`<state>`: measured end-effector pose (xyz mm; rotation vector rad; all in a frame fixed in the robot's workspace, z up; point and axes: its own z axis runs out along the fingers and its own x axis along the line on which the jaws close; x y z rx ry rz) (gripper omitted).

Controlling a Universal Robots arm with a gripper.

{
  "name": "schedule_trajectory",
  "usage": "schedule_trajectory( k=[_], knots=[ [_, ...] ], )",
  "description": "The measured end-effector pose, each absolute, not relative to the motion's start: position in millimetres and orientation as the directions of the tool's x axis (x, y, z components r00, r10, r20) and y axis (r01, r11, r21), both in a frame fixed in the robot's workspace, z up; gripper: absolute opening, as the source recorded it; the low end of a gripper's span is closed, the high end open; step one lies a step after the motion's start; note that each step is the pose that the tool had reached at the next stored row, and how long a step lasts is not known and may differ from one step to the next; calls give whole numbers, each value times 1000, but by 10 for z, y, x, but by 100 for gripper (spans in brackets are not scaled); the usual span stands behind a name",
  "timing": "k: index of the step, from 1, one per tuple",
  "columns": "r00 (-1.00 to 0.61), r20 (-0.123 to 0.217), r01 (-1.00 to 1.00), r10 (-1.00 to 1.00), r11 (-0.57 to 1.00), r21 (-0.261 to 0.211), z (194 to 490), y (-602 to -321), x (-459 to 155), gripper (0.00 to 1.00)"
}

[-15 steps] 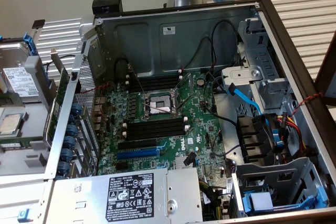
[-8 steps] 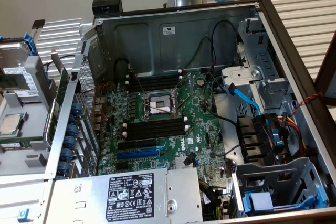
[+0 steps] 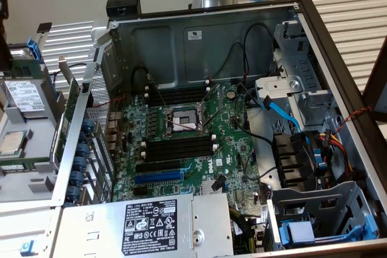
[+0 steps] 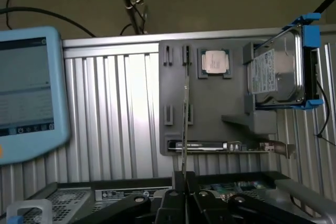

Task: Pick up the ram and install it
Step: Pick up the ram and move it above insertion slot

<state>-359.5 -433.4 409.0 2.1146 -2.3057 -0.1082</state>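
One grey tray (image 3: 42, 137) sits at the exterior view's left on the ribbed worktop (image 3: 72, 43), carrying a hard drive (image 3: 24, 96) and a processor (image 3: 12, 143). Right of it lies the open computer case (image 3: 181, 43), where the motherboard (image 3: 233, 134) shows black memory slots (image 3: 181, 147) with white end clips. In the wrist view the claw (image 4: 185, 178) is clamped on the ram (image 4: 185, 124). The stick is seen edge-on as a thin, straight, pale sliver jutting from the fingertips in front of the tray, its faces hidden.
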Motion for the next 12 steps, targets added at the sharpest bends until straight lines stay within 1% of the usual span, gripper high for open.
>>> schedule_trajectory(
  k=[5, 12],
  knots=[
    [-88, -37, -994, -995, 85, 75, 4148, -4335, -3431, 13],
    [-89, -33, -990, -995, 85, 117, 4153, -4334, -3223, 13]
  ],
)
